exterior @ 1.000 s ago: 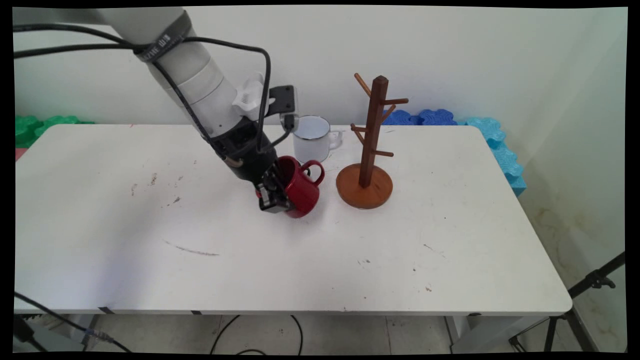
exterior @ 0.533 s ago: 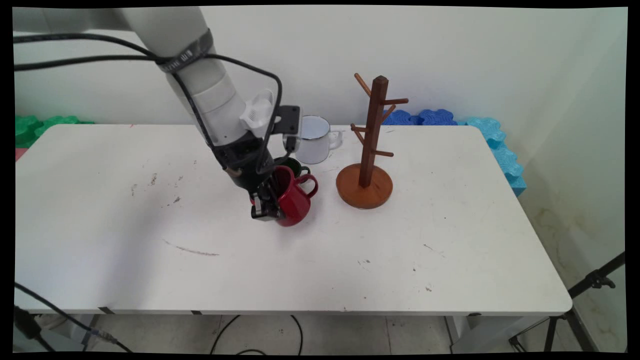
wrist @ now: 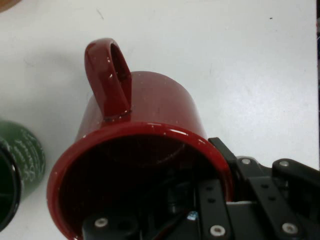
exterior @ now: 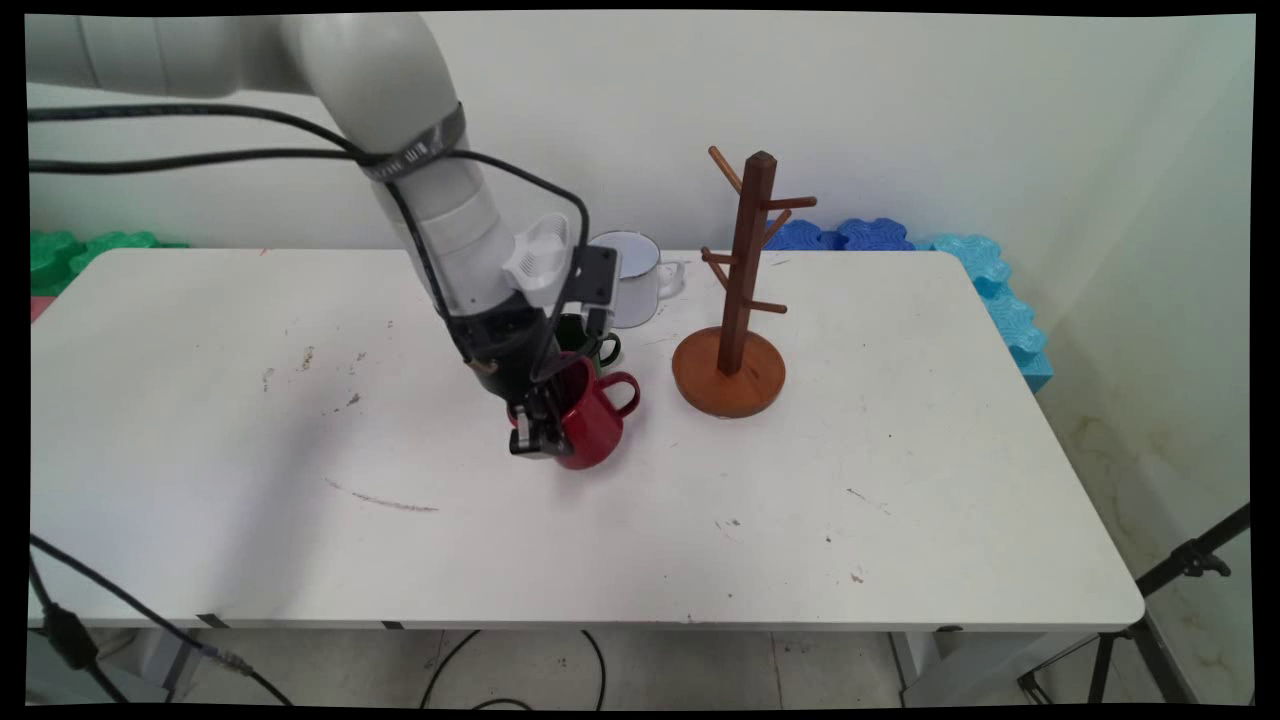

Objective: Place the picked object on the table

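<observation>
the jaws are clamped on the rim of a red mug, one finger inside the cup and one outside its wall (the hand view shows the linkage straddling the rim). the mug sits low over the white table, tilted slightly, its handle pointing away from the jaws toward the wooden mug tree. just behind the jaws stands a dark green mug, close beside the red one. beyond that, further from the jaws, a white enamel mug stands near the table's far edge.
</observation>
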Available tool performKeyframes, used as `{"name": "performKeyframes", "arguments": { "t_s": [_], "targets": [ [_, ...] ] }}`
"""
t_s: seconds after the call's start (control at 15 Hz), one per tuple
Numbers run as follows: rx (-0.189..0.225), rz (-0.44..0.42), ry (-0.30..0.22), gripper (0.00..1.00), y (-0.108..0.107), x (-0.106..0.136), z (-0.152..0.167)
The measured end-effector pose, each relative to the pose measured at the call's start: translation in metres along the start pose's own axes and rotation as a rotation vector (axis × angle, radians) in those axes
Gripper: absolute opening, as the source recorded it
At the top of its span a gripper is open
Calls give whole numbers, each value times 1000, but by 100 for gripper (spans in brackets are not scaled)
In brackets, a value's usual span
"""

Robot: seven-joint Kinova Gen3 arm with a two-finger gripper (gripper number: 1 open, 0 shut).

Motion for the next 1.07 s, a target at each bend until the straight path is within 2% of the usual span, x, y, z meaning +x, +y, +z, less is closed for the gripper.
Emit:
{"name": "performKeyframes", "arguments": {
  "t_s": [1.07],
  "targets": [
    [-11,27,-42,0,-11,4,46]
  ]
}}
